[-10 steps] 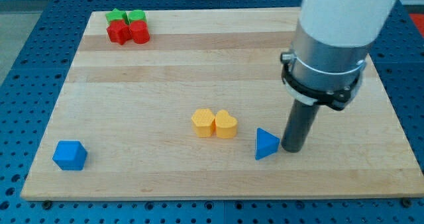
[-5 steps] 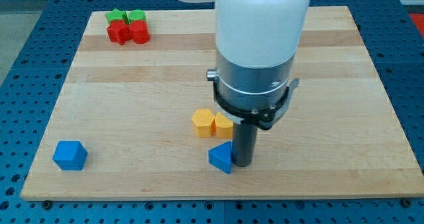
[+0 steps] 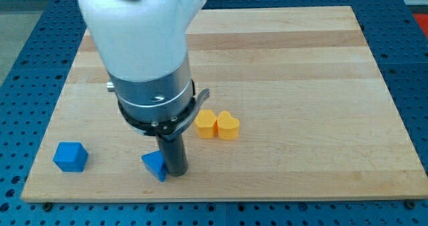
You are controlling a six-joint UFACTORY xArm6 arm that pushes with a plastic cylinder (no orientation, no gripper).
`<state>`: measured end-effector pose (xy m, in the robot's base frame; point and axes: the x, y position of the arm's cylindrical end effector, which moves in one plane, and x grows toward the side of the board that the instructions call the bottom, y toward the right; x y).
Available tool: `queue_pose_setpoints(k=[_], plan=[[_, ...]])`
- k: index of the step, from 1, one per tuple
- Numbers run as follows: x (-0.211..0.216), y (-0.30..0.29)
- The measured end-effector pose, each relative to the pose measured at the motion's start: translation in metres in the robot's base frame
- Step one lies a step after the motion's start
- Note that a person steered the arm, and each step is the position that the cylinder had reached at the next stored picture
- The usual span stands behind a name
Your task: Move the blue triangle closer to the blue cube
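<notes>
My tip (image 3: 176, 172) sat touching the blue triangle's (image 3: 155, 165) right side near the bench's (image 3: 301, 172) bottom edge. The blue cube (image 3: 70, 156) lay further toward the view's left, still apart from the triangle. A leftward push lined up (no gripper here, only a rod, nothing grasped).

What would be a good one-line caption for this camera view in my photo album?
My tip presses the right side of the blue triangle, with the blue cube waiting at the view's left.

Pale wooden board (image 3: 301, 85) – smooth, matt; blue triangle (image 3: 154, 164) – plastic-looking, matt.
</notes>
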<state>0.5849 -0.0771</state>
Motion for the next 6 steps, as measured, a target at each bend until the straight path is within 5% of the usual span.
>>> queue_pose_setpoints(k=[6], plan=[[0.02,-0.058]])
